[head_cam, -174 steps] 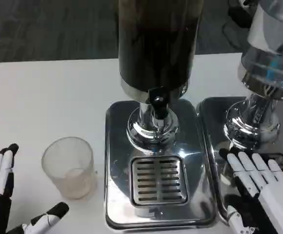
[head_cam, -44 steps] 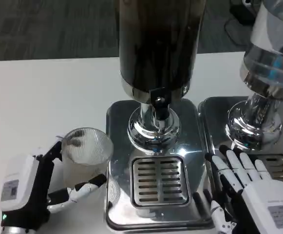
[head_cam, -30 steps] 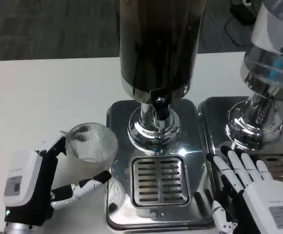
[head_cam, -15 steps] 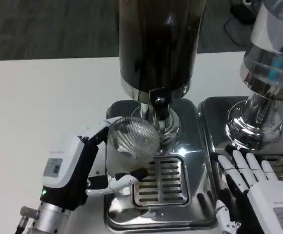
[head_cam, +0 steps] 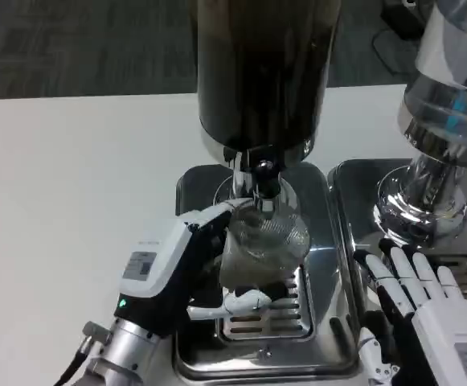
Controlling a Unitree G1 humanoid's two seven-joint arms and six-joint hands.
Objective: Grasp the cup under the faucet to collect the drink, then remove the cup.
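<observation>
The white table (head_cam: 72, 177) carries a dark drink dispenser (head_cam: 261, 72) on a chrome base (head_cam: 193, 189), with a second dispenser (head_cam: 450, 104) just beside it on the right. The left hand (head_cam: 193, 265) grips the clear cup (head_cam: 261, 245), held over the drain grate (head_cam: 277, 318) right under the faucet (head_cam: 261, 173). Placement is still under way; filling and removal remain, and the cup looks empty. The right hand (head_cam: 418, 305) rests released, fingers apart, near the base's right edge.

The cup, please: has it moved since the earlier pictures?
Yes. The left robot hand has carried the cup rightward, from the table to above the drip grille, under the faucet.
</observation>
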